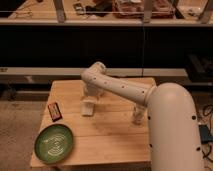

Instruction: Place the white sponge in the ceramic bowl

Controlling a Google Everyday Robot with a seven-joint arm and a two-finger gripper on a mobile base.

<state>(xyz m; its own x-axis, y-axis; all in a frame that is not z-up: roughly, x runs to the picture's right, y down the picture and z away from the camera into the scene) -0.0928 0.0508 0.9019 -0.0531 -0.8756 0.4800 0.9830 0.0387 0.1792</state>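
The arm reaches in from the right and bends down over the middle of the wooden table (112, 137). Its gripper (91, 98) hangs directly above the white sponge (87, 109), very close to it or touching it. The gripper is apart, not clamped on the pad.

The sponge lies flat on the boards, near the dark red-edged packet (54, 111) on its left. The ceramic bowl (54, 144) sits well apart from it at the table's front left corner and has nothing in it. A small white bottle (138, 114) stands on the far side of the arm, partly hidden.

The step in hand looks like the grasp. A thin, soft pad calls for a low, centred pinch across its narrow side — down almost to the wood, so it does not slip out. A straight lift should follow before any swing to the bowl, and that path should pass in front of the packet rather than over it.
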